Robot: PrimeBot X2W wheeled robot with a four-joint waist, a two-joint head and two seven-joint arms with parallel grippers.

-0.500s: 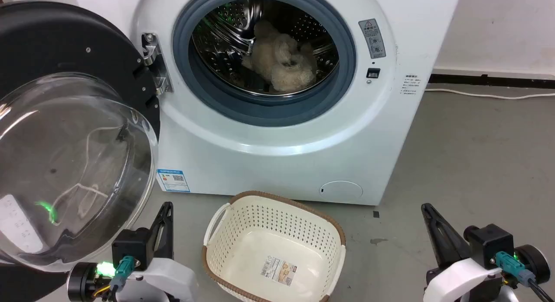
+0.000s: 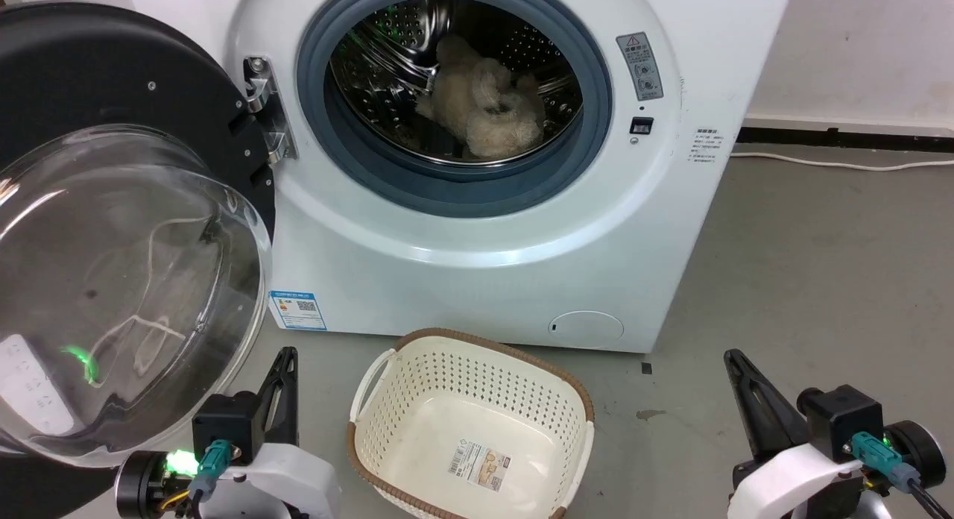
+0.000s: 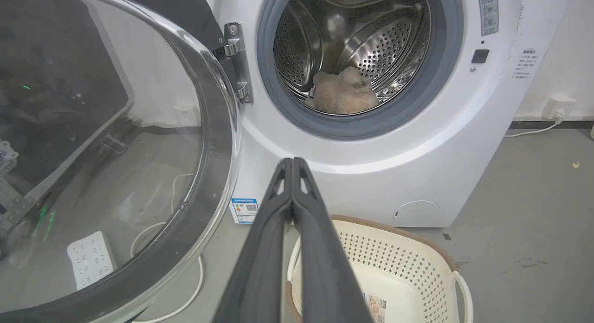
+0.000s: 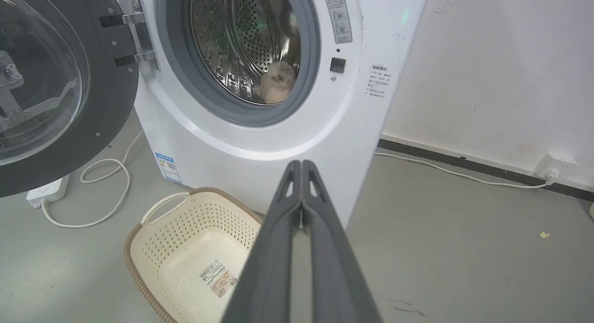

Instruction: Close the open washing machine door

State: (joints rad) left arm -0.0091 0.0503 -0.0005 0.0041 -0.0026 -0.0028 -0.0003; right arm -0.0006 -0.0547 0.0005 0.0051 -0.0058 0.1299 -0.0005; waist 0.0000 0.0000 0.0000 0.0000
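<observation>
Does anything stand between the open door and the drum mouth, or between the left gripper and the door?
Nothing visible. The fluffy item lies inside the drum mouth, not over its ring; the basket on the floor looks lower than the washing machine door. Only air separates the left gripper from it.

The washing machine door hangs swung out just left of the left gripper and a little ahead of it. The basket sits on the floor between that gripper and the right gripper, with the washer straight beyond it. A fluffy bundle lies inside the drum, ahead of both.
</observation>
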